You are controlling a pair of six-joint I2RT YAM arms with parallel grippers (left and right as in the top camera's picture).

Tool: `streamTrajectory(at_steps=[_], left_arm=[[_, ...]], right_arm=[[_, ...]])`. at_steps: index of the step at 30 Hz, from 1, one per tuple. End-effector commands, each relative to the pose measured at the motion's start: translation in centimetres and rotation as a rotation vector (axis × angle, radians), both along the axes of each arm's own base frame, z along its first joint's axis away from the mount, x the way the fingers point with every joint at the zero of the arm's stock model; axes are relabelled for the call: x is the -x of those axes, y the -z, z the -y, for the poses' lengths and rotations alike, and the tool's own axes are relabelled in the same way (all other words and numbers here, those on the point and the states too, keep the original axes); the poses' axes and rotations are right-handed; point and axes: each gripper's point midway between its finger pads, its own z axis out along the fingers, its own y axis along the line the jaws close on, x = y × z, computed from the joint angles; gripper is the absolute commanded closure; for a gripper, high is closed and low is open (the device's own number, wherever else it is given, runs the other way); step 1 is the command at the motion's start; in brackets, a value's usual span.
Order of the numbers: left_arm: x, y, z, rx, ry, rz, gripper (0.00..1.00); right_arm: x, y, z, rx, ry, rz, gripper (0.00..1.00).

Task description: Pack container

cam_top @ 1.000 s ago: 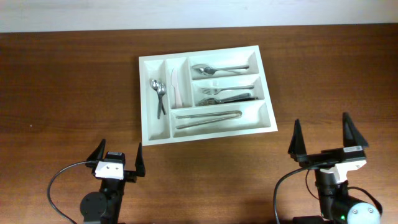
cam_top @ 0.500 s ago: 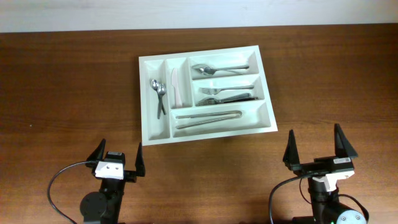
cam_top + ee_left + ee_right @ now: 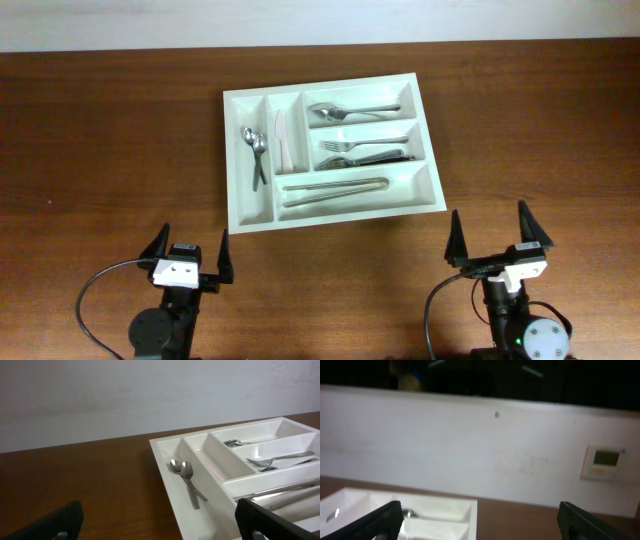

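Two end effectors, left [image 3: 190, 252] and right [image 3: 490, 240], are released, fingers spread wide, grasping nothing. Since a second ago the right one has drawn back toward the near tabletop [image 3: 100, 130] edge and slightly left; the left one is unchanged. The container [image 3: 231, 160] lies mid-tabletop, slightly rotated, bare wood on every side.

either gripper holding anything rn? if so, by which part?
Nothing held. Left gripper and right gripper both show open, empty jaws, apart from the container.
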Motion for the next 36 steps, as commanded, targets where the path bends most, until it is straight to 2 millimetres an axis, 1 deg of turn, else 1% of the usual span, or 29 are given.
streamTrajectory(at_steps=[1,8,14,15,19,36], left_arm=[[0.0,0.2,-0.2,-0.017,-0.01,-0.001,0.01],[0.0,0.2,-0.2,-0.017,-0.01,0.0,0.01],[0.0,0.2,-0.2,-0.017,-0.01,0.0,0.01],[0.0,0.2,-0.2,-0.017,-0.01,0.0,0.01],[0.0,0.2,-0.2,-0.017,-0.01,0.0,0.01],[0.0,0.2,-0.2,-0.016,-0.01,0.0,0.01]], right_arm=[[-0.2,1.4,-0.4,-0.006,-0.019,-0.02,0.01],[-0.7,4.4,-0.3,-0.003,-0.015,-0.134,0.01],[-0.8,8.3,-0.3,0.0,-0.015,-0.293,0.01],[-0.8,8.6,-0.3,0.001,-0.014,-0.303,0.02],[-0.9,8.6,0.1,-0.001,0.009,-0.303,0.01],[-0.9,8.6,0.1,-0.001,0.008,-0.303,0.01]])
